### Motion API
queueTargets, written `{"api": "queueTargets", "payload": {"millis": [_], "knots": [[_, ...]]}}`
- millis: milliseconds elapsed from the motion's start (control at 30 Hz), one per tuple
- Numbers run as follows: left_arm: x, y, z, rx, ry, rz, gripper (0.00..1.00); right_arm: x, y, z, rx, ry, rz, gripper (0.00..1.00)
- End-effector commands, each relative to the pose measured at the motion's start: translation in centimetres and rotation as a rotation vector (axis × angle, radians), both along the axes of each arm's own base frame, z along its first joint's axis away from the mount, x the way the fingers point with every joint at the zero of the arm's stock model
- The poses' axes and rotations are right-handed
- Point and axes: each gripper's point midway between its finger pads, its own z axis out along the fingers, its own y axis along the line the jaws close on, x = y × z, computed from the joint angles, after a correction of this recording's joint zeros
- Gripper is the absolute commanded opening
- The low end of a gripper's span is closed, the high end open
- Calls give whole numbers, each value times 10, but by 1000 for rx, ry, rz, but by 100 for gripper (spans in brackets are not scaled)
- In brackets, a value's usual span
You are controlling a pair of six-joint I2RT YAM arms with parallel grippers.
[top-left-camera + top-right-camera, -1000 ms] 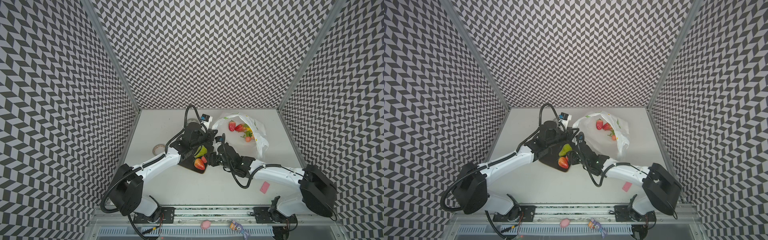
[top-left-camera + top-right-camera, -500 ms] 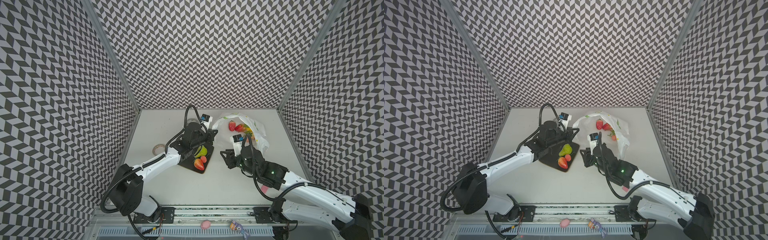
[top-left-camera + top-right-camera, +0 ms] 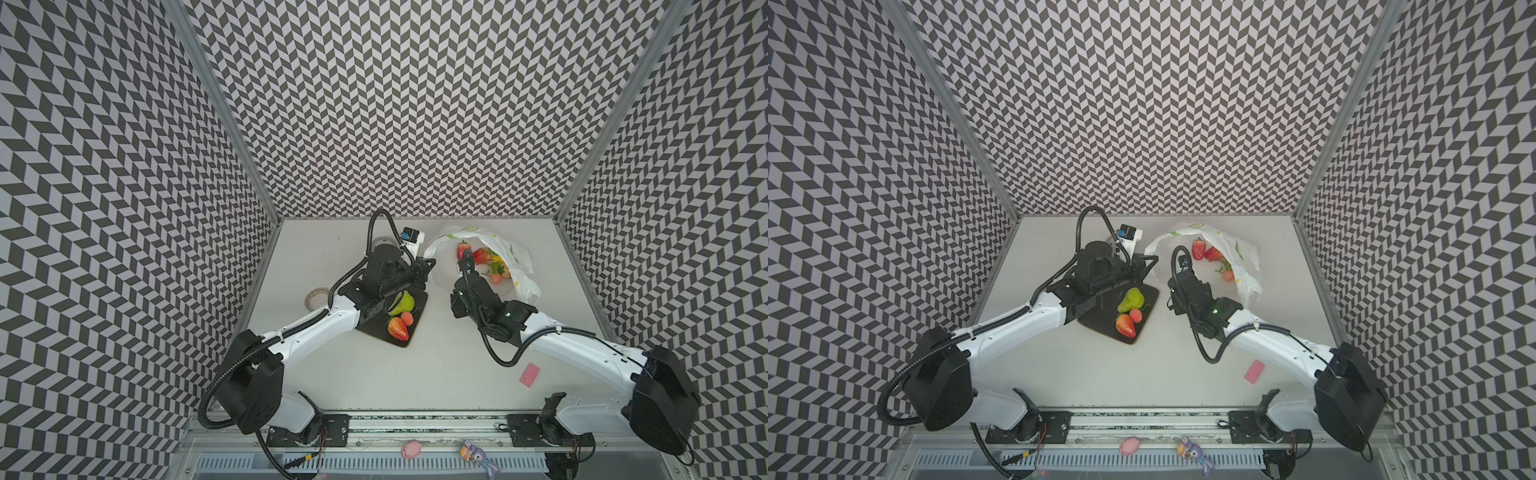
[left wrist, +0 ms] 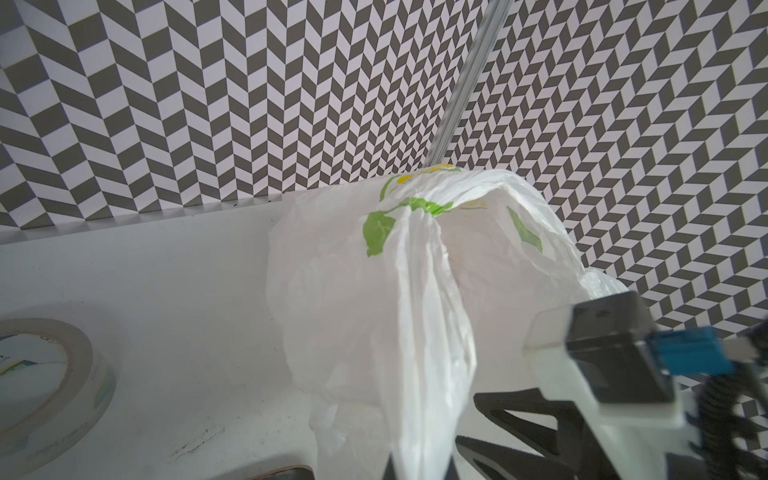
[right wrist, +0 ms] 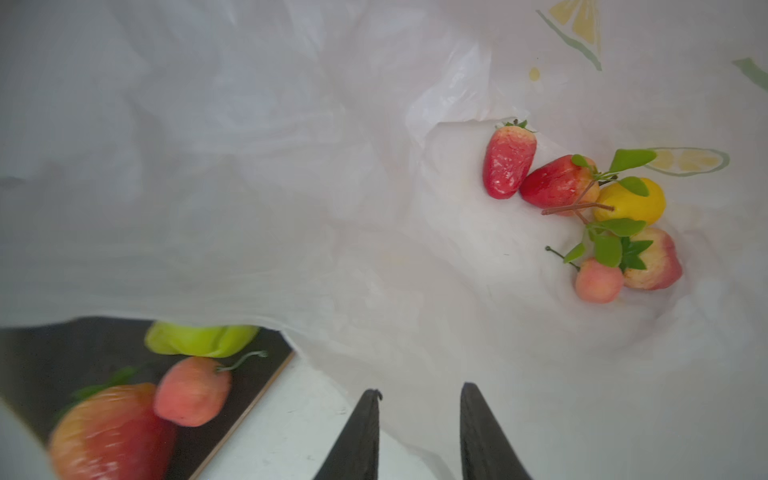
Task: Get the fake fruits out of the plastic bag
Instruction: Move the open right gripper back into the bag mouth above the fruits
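Table (image 4: 166,291) — left gripper (image 4: 419,471) cut off, pinching bag (image 4: 353,311).

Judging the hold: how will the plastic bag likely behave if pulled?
The plastic bag looks thin and crinkled, so probably floppy and light. It gathers to a narrow bunch at the left tool, so pulling would likely deform it, shifting the fruits inside.
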Motion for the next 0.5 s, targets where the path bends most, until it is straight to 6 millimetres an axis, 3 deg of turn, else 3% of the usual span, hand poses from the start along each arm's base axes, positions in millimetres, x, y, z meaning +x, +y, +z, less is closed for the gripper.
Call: {"api": "queueTargets", "payload": {"millis": [0,300,467], "knots": [[-4,0,24,-33,-44,-12,0,24,-19,5,-166,-41,27,31],[-12,-2,28,-39,-48,-27,0,57,-66,-39,-284,90,-63,31],[-22,-8,21,-35,-31,-51,0,71,-89,-52,-174,128,-205,42]]}}
